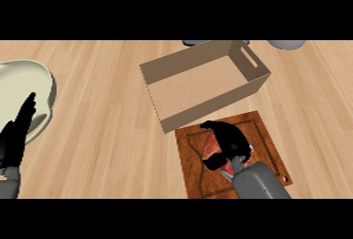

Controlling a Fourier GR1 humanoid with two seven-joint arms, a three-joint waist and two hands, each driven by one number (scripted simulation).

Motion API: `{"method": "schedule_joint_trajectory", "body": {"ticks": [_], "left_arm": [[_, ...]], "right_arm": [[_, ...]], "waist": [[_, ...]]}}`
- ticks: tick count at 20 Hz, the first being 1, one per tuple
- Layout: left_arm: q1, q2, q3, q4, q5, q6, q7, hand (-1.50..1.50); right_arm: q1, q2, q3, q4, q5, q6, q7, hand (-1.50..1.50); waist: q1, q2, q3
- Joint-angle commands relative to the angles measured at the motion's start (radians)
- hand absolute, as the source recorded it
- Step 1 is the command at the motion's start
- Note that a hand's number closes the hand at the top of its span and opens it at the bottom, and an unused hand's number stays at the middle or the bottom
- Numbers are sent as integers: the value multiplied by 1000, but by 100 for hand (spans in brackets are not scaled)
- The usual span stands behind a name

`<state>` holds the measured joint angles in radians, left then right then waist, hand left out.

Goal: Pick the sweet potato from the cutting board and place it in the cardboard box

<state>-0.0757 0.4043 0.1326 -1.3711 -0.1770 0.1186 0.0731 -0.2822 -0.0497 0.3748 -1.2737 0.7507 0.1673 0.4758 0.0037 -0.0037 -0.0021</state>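
Right hand (pixel 228 140) sat over the cutting board (pixel 265 142), coming in from the lower edge of the head view. Its fingers were curled down round the sweet potato (pixel 208 150). Only an orange-pink patch of the potato showed, under the hand's left side; the rest was hidden. Grip judged closed on the potato. Could not tell whether the potato was lifted off the board or resting on it.

Cardboard box (pixel 200 84) stood open-topped on the bench (pixel 103 154), just beyond the board's far edge. Its near corner met or overlapped the board's far-left corner in this view. A handle slot showed in one wall. The short gap between board and box suits a brief carry: up, forward and slightly left, then down over the near wall.

Left hand (pixel 14 135) was at the left edge, fingers straight and pointing up, resting and holding nothing. It lay in front of a pale cream dish (pixel 31 84), well apart from the board, so it was out of the transfer path.

Judgement: grasp step in hand, placement not yet done. Risk: the box's near wall is tall, so the potato would need to be raised clear of it before moving across.
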Motion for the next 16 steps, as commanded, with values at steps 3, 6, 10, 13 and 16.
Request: {"method": "schedule_joint_trajectory", "body": {"ticks": [3,6,10,13,16], "left_arm": [[-46,0,17,5,-15,-8,27,0],[4,27,50,30,7,-57,-48,0],[-31,-24,29,57,-32,-1,-23,0],[-12,-28,27,8,-22,-8,12,0],[-25,-9,46,26,-14,-21,15,0]], "right_arm": [[-95,29,-16,167,138,-164,-50,150],[-38,-1,-8,74,173,-183,-41,150],[-6,-74,-24,-5,225,-209,-28,150],[83,-202,-93,-57,197,-215,-80,150],[156,-313,-174,-104,184,-258,-127,150]], "waist": [[3,6,2],[-2,3,2],[-11,2,2],[-18,0,2],[-24,0,2]]}}
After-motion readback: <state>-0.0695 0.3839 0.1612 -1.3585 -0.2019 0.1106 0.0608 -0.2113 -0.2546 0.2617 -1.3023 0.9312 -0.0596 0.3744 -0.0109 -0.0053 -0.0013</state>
